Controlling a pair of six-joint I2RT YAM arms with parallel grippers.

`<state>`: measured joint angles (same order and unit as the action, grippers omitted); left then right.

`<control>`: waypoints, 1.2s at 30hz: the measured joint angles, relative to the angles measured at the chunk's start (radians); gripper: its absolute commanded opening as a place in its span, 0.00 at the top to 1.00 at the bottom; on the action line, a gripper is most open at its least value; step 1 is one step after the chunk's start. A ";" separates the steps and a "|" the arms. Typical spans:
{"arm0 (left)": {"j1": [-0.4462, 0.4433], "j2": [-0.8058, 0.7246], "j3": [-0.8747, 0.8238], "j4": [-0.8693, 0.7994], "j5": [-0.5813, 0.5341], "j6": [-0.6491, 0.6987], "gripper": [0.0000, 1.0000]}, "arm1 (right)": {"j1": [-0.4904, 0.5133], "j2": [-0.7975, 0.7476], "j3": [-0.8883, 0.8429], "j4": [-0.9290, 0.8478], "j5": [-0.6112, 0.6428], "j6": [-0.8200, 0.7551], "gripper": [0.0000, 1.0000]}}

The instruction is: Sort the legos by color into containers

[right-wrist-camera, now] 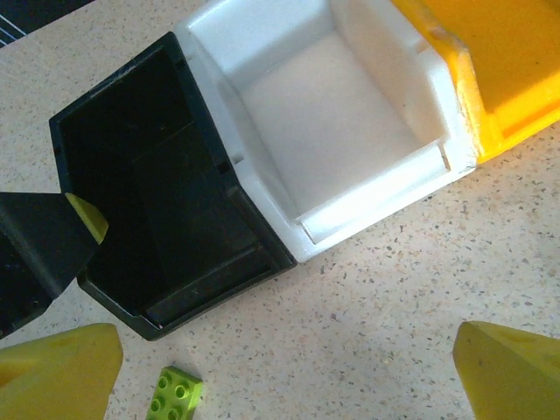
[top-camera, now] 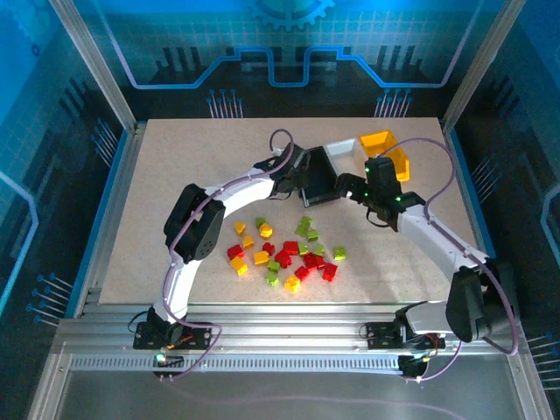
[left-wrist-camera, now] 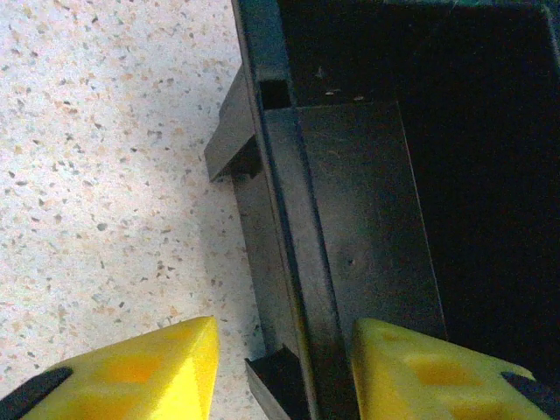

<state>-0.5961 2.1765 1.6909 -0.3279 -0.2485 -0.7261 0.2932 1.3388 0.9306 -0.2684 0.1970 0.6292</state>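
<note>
Left pincer [left-wrist-camera: 284, 350]: jaws part-spread astride black bin [left-wrist-camera: 289, 219] side wall, clear gap outer side only, nothing clenched. Right pincer [right-wrist-camera: 284, 376] splayed wide, empty. Legos [top-camera: 284, 254] heaped on near worktop [top-camera: 166, 184]; lime brick [right-wrist-camera: 175, 394] just before black bin. Beyond: white bin [right-wrist-camera: 376, 197], yellow bin [right-wrist-camera: 507, 114], abutting. Risk: clamping wall drags black bin, shoves neighbours; pincers near each other, may collide.

**Left gripper [left-wrist-camera: 284, 350] astride the wall of the black bin [left-wrist-camera: 350, 219].**
One yellow finger [left-wrist-camera: 149, 367] stands outside over the speckled table [left-wrist-camera: 105, 175], clear of the wall; the other is inside the bin, possibly touching it.
</note>
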 measured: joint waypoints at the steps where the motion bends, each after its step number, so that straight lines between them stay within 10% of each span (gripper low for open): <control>1: 0.000 0.002 0.003 -0.004 -0.003 0.003 0.62 | -0.005 -0.003 -0.003 -0.001 -0.003 0.000 0.01; 14: 0.058 -0.038 -0.052 -0.008 -0.046 0.068 1.00 | -0.037 -0.023 -0.029 0.000 -0.027 0.000 0.01; 36: 0.365 -0.340 -0.424 -0.025 0.107 0.371 1.00 | -0.040 -0.026 -0.034 0.029 -0.085 -0.016 0.01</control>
<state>-0.2310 1.8366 1.2667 -0.3531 -0.1413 -0.3550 0.2531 1.3128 0.8970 -0.2398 0.1120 0.6132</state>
